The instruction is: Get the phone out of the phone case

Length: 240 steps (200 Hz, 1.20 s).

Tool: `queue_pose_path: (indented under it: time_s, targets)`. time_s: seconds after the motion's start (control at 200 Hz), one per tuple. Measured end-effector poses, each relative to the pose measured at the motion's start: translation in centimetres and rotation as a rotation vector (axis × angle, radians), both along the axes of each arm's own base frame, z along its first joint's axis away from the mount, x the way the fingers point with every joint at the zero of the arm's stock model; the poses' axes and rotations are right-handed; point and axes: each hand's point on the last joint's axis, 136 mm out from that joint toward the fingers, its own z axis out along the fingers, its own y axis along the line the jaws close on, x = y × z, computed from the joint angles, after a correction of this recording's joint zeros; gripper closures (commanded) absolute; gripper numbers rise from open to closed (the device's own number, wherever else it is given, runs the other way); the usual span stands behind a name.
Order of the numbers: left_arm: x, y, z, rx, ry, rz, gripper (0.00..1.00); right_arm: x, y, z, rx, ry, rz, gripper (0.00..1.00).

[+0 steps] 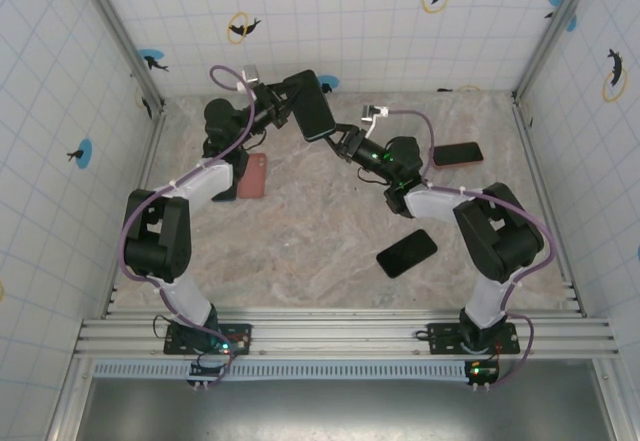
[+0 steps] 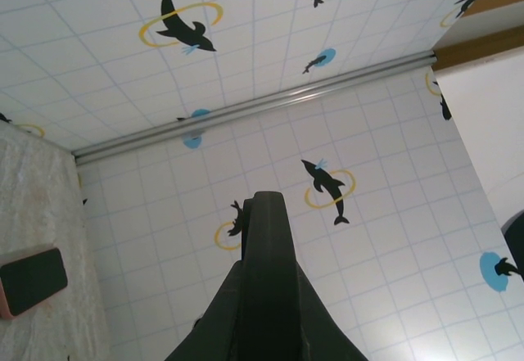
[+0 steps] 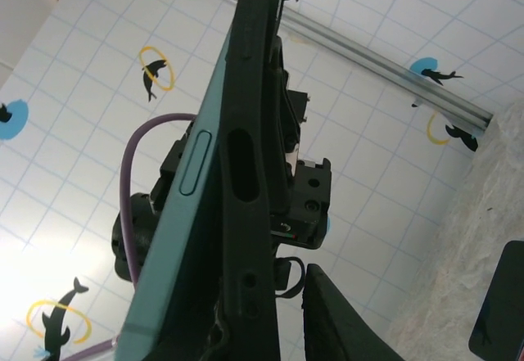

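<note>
cased phone held aloft, with a drop beneath it

above the table (image 1: 320,216) the left gripper (image 1: 297,101) is clamped tight on the phone case (image 3: 250,156). the teal phone (image 3: 176,238) is inside it, and the case seems to gape along one edge. the right gripper (image 1: 345,144) is at the lower rim; we cannot tell if it grips. we judge a hard peel could fling the phone down or twist the case loose. we count two arms, one held case and phone, and four phones lying flat: pink-cased phone (image 1: 254,174), dark phone beside it, black phone (image 1: 407,253), red-edged phone (image 1: 457,154).
</note>
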Motion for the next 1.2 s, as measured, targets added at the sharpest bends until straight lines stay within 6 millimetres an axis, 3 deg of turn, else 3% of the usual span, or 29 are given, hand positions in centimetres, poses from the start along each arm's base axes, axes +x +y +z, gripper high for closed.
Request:
queue_pose_path:
  time_s: [0.205, 0.465, 0.771, 1.201]
  targets:
    - [0.4, 0.3, -0.8, 0.002, 0.026, 0.029, 0.93, 0.5, 0.1, -0.3, 0.025, 0.063, -0.027, 0.85]
    - [0.7, 0.3, -1.4, 0.02, 0.038, 0.044, 0.76, 0.8, -0.1, -0.4, 0.045, 0.099, -0.035, 0.99]
    - [0.9, 0.2, -2.2, 0.043, 0.055, 0.05, 0.55, 1.0, -0.2, -0.2, 0.074, 0.124, -0.039, 1.0]
    - [-0.1, 0.6, -6.4, 0.12, 0.174, 0.058, 0.43, 2.3, -0.9, -0.9, 0.103, 0.143, -0.098, 1.0]
